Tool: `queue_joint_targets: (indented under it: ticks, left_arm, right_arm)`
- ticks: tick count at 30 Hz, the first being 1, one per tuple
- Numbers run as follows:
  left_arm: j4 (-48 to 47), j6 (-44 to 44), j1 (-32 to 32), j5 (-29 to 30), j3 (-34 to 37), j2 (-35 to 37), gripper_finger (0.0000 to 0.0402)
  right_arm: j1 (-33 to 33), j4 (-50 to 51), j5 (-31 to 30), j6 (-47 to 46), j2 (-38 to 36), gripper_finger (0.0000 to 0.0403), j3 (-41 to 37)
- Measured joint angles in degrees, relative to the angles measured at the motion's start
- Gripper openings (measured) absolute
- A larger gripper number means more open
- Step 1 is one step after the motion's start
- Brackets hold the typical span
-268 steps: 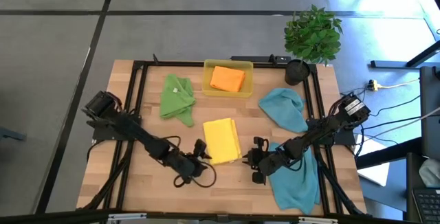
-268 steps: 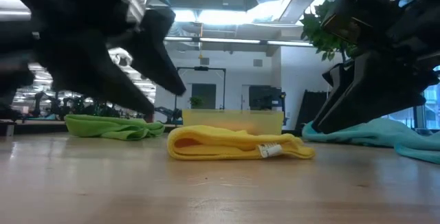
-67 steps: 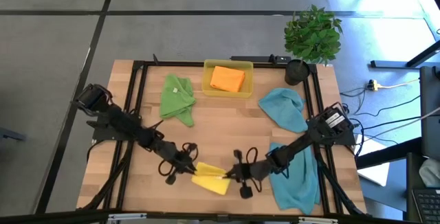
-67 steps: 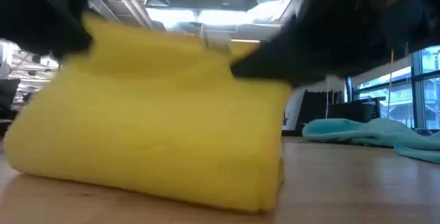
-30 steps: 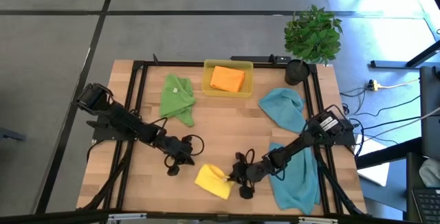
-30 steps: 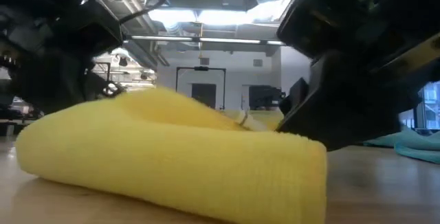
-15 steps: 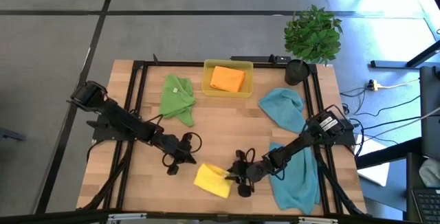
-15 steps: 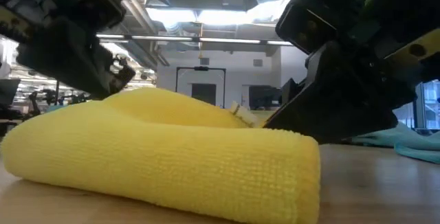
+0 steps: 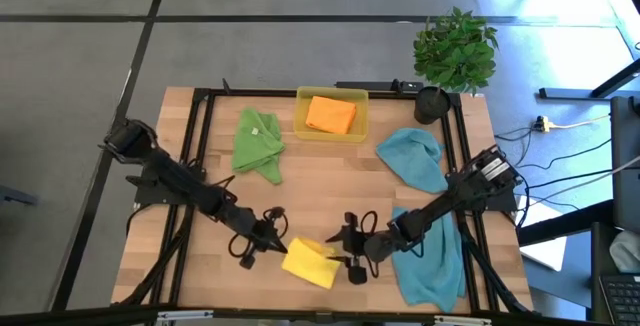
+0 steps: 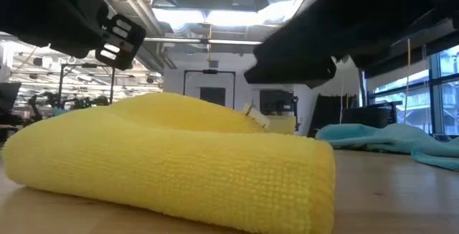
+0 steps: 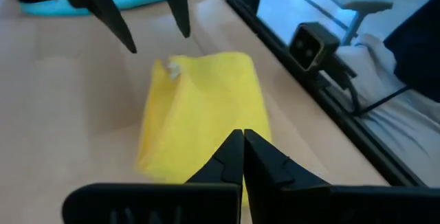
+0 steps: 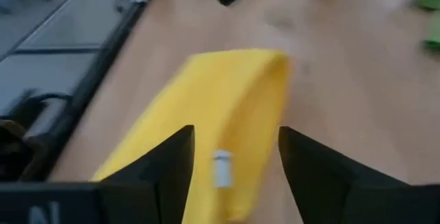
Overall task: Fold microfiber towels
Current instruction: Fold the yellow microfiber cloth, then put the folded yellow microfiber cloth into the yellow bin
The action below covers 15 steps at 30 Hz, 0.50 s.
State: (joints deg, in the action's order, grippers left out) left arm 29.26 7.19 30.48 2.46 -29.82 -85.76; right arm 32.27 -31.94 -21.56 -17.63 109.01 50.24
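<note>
Item one: I am seeing my right gripper (image 9: 346, 250) standing with fingers spread apart, holding nothing, just beside the folded yellow towel (image 9: 309, 263) near the table's (image 9: 320, 181) front edge. Item two: my left gripper (image 9: 264, 245), fingers pressed together, is sitting at the towel's other side. Green towel (image 9: 257, 144), orange towel (image 9: 331, 114) in the tray (image 9: 300, 126), and two teal towels (image 9: 414, 158) are lying well apart.

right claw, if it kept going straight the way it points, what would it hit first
Most likely the folded yellow towel, which lies directly ahead between the open right claw fingers. Beyond it stands the left claw, though depth there is unclear.
</note>
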Motion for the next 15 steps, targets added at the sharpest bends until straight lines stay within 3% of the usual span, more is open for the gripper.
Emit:
queue_joint_targets:
  ticks: [4, 15]
  left_arm:
    - [5.0, -2.0, 1.5, 1.1, -1.9, -6.1, 0.0000]
    - [6.0, -2.5, -1.5, 7.9, -6.7, -18.4, 0.0000]
  right_arm:
    - [0.3, -2.6, 3.3, 0.1, 2.5, 0.0191, 0.1]
    - [0.2, -3.8, 4.7, -1.3, 6.8, 0.0050, 0.0]
